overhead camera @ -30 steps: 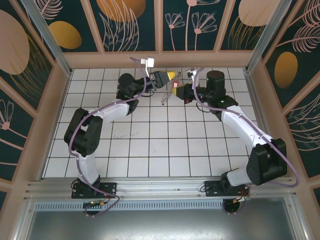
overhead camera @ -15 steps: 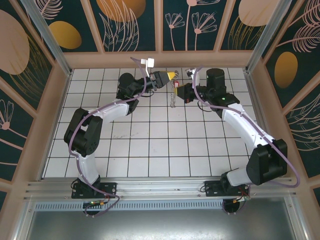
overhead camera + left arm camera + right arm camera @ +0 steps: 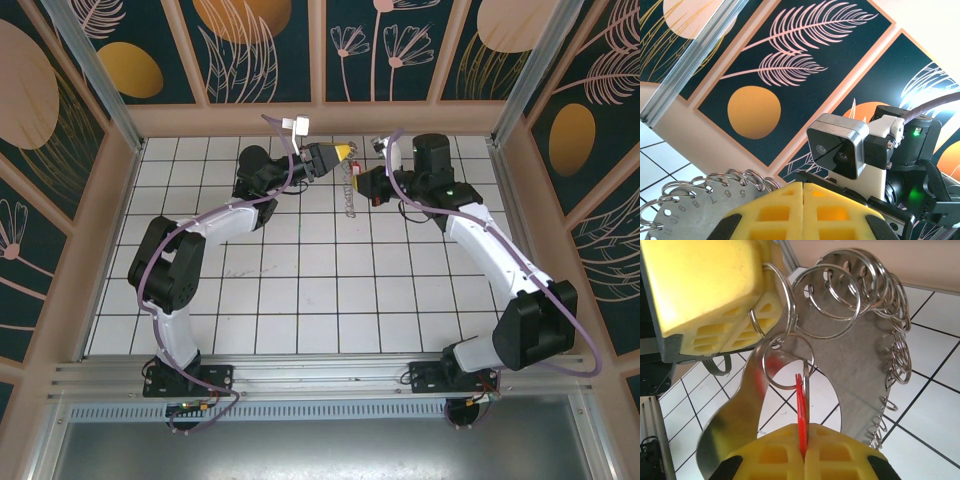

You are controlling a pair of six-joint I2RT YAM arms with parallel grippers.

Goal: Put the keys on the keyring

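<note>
Hanging above the far middle of the white tiled table (image 3: 300, 290), the keyring (image 3: 347, 195) sits between the two claws, which meet there nearly tip to tip. In the right wrist view the keyring (image 3: 855, 365) is a flat, shiny metal plate fringed along its edge with many wire rings (image 3: 832, 302). The left wrist view shows small stamped numbers on the plate (image 3: 695, 205).

The left claw (image 3: 346, 151) comes in from the left with its yellow fingers pressed together, clamped on the keyring's upper end. In the right wrist view a couple of rings come out from under its yellow fingers (image 3: 715, 295). In its own camera the left claw (image 3: 802, 192) shows only a thin seam between the pads, with the plate just to the left of them.

The right claw (image 3: 360, 183) is closed on the key (image 3: 801, 410). The thin red piece stands on edge, pinched in the seam of the right claw (image 3: 802, 450) and rising straight up from it. The key's upper end meets the lower right of one small ring (image 3: 785, 360) hanging in front of the plate, just below the left claw. Whether it has entered that ring I cannot tell.
</note>
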